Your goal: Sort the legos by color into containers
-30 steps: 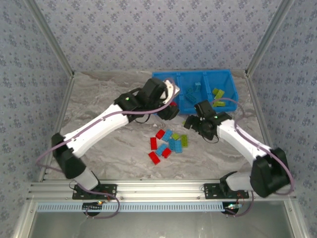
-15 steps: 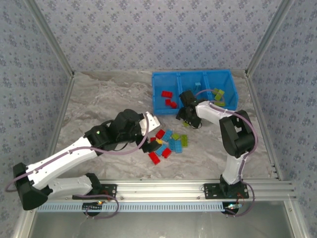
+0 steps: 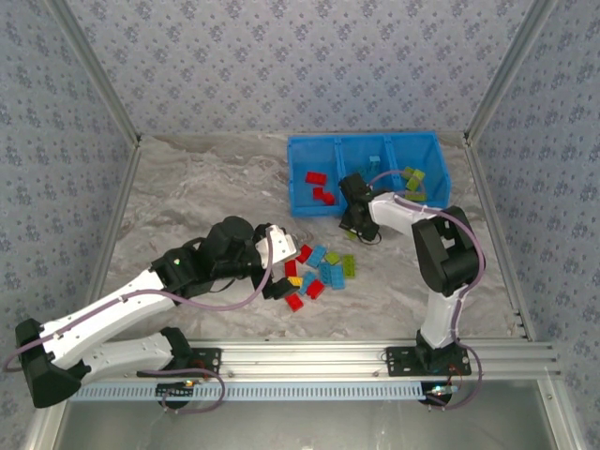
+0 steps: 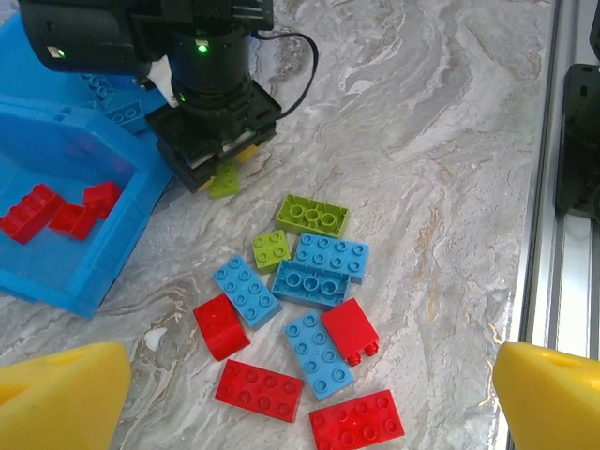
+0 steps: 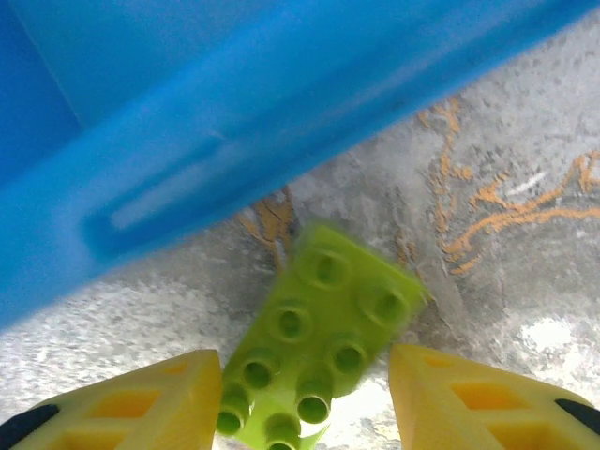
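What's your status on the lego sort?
Left gripper open over loose legos. Right gripper open, straddling a green lego on the table. Bin wall tight beside it.

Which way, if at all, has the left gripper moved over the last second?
Yes. The left gripper has pulled back from the front-left corner of the blue bin toward the near edge, and is now open over the loose legos.

We see our left arm [image 3: 112,309] and right arm [image 3: 401,208] built alike: glossy white shells between black joint housings, lilac cables [image 3: 234,302] looping alongside, a small green light [image 4: 200,45] at the wrist, and blunt yellow fingers [image 4: 56,398] on the left pincer [image 4: 305,401] and right pincer [image 5: 305,412].
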You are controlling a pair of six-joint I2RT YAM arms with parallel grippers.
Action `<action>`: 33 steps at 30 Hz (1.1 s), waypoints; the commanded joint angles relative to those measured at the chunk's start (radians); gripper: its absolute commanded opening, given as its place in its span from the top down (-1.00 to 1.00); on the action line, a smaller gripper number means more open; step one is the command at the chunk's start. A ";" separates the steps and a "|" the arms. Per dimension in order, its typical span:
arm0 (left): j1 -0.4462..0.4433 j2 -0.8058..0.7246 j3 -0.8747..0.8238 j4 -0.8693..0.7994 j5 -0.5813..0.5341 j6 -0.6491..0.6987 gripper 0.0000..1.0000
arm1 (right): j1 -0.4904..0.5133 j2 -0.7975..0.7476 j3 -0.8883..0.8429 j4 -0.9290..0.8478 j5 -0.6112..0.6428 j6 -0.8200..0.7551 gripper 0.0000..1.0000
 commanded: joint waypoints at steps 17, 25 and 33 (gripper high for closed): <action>-0.004 0.018 -0.005 0.053 0.021 0.029 -0.98 | -0.002 -0.223 -0.248 -0.124 0.056 -0.030 0.23; -0.005 0.043 0.007 0.067 0.032 0.022 -0.98 | -0.052 -0.476 -0.346 -0.132 0.078 -0.061 0.25; -0.006 0.054 0.019 0.071 0.039 0.013 -0.98 | -0.258 -0.616 -0.229 -0.164 0.102 -0.204 0.25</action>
